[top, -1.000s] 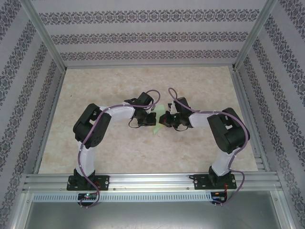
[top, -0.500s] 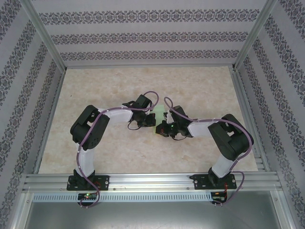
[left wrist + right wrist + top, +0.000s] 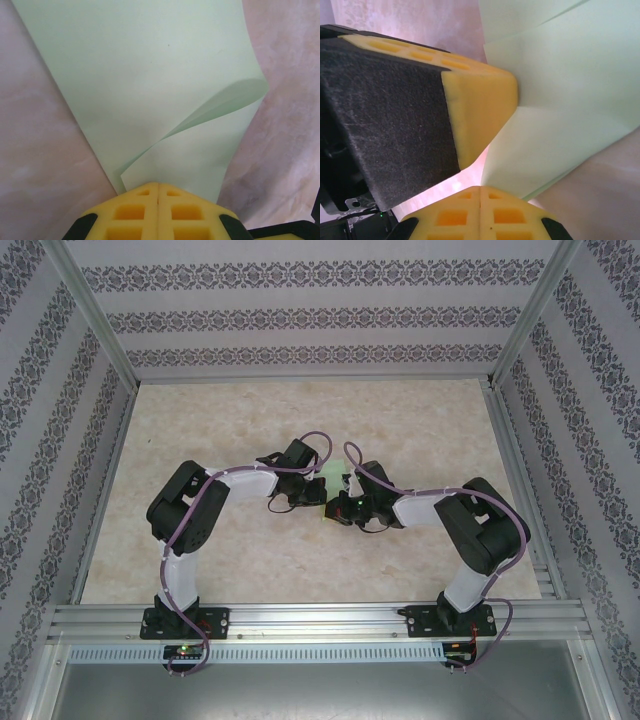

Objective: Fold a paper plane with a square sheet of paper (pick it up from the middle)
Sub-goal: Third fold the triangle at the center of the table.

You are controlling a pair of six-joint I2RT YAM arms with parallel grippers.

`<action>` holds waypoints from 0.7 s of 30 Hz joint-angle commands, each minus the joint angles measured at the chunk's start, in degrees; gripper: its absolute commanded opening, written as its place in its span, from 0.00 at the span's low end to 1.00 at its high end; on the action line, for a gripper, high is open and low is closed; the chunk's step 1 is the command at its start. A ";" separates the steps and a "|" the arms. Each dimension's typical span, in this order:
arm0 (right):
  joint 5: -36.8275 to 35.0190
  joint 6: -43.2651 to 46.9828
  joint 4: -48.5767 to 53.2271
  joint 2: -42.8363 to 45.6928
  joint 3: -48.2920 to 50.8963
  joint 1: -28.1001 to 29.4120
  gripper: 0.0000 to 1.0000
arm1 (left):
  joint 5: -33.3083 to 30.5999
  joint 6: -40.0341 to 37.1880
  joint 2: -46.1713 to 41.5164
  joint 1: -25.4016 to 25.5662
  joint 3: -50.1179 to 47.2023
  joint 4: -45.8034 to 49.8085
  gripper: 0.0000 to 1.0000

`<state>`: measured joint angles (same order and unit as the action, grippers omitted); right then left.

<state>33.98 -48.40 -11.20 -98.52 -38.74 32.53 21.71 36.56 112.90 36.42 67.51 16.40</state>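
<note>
The square sheet of paper is pale mint green and folded over, with one layer curling up at the right. My left gripper is shut, its yellow fingertips pinching the sheet's near edge. In the right wrist view the sheet bends sharply at the left gripper's yellow fingertip. My right gripper is shut too, with a lower corner of the sheet caught at its tip. From above, the left gripper and right gripper meet tip to tip mid-table, and a little green paper shows between them.
The marbled beige tabletop is ringed by aluminium rails and patterned walls. Purple cables loop over both wrists. Open table lies behind and to either side of the arms.
Over the last second the right gripper swung left and toward the near edge, closing the gap to the left gripper. Less of the paper shows from above. Hardly any motion in the last half second.
</note>
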 commanded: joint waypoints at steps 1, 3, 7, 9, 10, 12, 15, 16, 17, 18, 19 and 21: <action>-0.84 -0.17 -1.05 -0.38 -0.50 0.57 0.00 | -3.05 0.79 1.18 0.94 -2.44 6.10 0.00; -1.18 0.12 0.01 -1.37 -0.80 0.60 0.00 | -3.13 0.88 1.16 0.93 -2.38 6.10 0.00; -1.14 0.41 1.25 -2.71 -0.68 0.67 0.00 | -4.46 1.31 0.80 0.93 -2.60 6.49 0.00; -1.09 0.59 1.69 -3.17 -0.46 0.69 0.00 | -5.29 1.58 0.44 0.93 -2.87 6.45 0.00; -1.02 0.79 1.95 -3.33 -0.46 0.70 0.00 | -5.69 1.67 0.31 0.95 -2.88 6.45 0.00; -1.01 1.11 2.60 -3.51 -0.36 0.73 0.00 | -6.17 1.81 0.26 0.98 -2.99 6.53 0.00; -0.97 1.69 3.81 -3.61 -0.45 0.84 0.00 | -7.02 2.08 0.07 0.93 -3.08 6.62 0.00; -1.02 1.95 4.42 -3.61 -0.41 0.94 0.00 | -7.32 2.08 -0.04 0.93 -3.08 6.61 0.00; -1.15 2.28 5.21 -3.53 -0.52 0.92 0.00 | -7.62 2.15 -0.04 0.93 -3.16 6.62 0.00; -1.22 2.68 5.84 -3.46 -0.62 1.00 0.00 | -7.85 2.24 -0.07 0.95 -3.11 6.71 0.00; -1.24 2.99 6.25 -3.31 -0.63 1.02 0.00 | -7.86 2.23 -0.09 0.93 -3.10 6.62 0.00; -0.89 3.35 6.51 -2.94 -0.76 1.34 0.00 | -7.71 2.23 0.08 0.96 -3.00 6.54 0.00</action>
<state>33.85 -46.98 -8.99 -100.84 -39.33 32.91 19.11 38.06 112.16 36.97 66.96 16.38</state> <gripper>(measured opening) 0.047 0.062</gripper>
